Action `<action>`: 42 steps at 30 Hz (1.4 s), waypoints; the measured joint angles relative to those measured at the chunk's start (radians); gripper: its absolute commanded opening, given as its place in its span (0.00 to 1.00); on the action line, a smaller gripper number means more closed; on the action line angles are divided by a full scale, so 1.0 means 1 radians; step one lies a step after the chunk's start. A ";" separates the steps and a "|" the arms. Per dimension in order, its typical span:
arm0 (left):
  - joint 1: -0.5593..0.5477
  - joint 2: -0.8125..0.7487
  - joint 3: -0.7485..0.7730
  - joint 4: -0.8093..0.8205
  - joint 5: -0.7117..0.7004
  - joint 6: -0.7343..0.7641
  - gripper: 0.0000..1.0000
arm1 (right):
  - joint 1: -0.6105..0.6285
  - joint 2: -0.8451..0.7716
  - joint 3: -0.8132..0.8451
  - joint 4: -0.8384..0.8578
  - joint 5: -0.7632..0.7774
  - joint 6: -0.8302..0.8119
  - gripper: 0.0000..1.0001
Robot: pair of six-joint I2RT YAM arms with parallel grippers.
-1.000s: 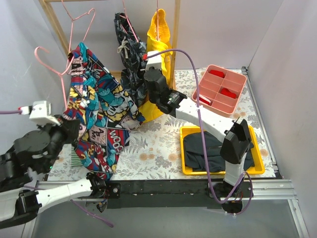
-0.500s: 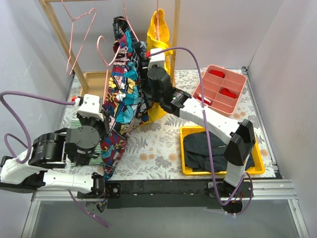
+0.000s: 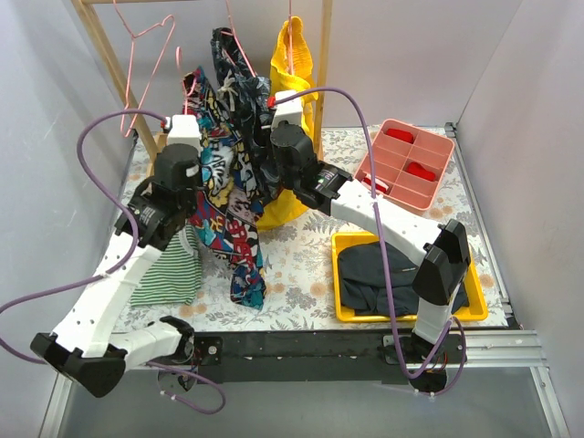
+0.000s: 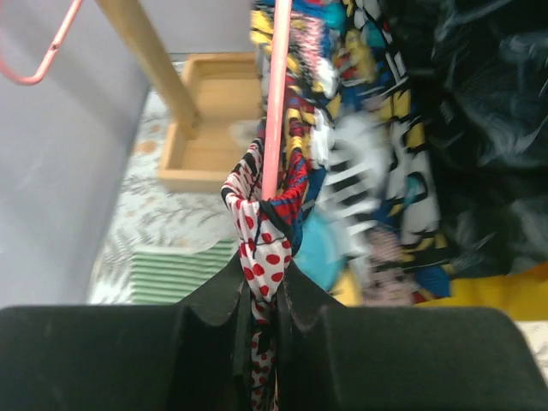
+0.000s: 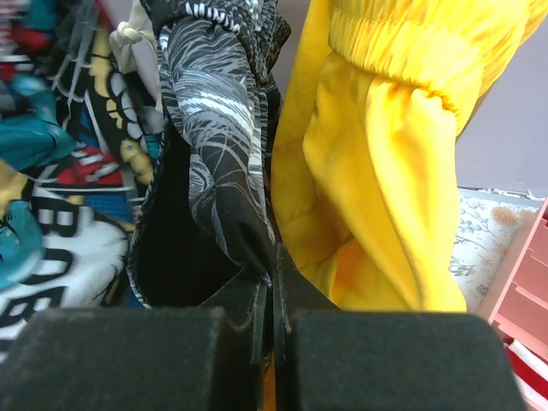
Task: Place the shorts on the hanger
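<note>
Up by the wooden rack (image 4: pixel 150 60), at the back-left of the table (image 3: pixel 301 265), we had the L gripper (image 4: pixel 261 278) pinched tight on a fold of the shorts (image 4: pixel 257 231), w/ the pink hanger (image 4: pixel 275 94) wire rising straight out of that fold. Rest of the shorts hung down over the table, right beside the black-grey garment (image 5: pixel 214 128). R gripper (image 5: pixel 267 287) was clamped on that garment's side, jaws nearly together. Yellow garment (image 5: pixel 385 171) hung touching it on the right.
</note>
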 measured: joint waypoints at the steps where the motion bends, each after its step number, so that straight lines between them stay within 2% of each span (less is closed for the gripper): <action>1: 0.047 0.006 0.000 0.020 0.080 -0.007 0.00 | 0.000 0.000 0.000 -0.001 -0.004 0.003 0.01; 6: 0.240 0.045 0.018 0.116 0.331 -0.038 0.00 | 0.000 0.000 0.018 -0.037 -0.021 0.012 0.01; 13: 0.342 0.161 0.193 0.153 0.466 -0.033 0.00 | 0.000 0.000 0.029 -0.051 -0.036 0.015 0.01; 30: 0.386 0.528 0.610 0.135 0.532 0.005 0.00 | 0.000 0.000 0.029 -0.058 -0.059 0.032 0.01; 38: 0.393 0.637 0.652 0.107 0.570 -0.015 0.00 | 0.000 0.000 0.029 -0.071 -0.073 0.042 0.01; 42: 0.393 0.633 0.632 0.106 0.578 -0.032 0.10 | -0.002 -0.002 0.029 -0.083 -0.095 0.059 0.09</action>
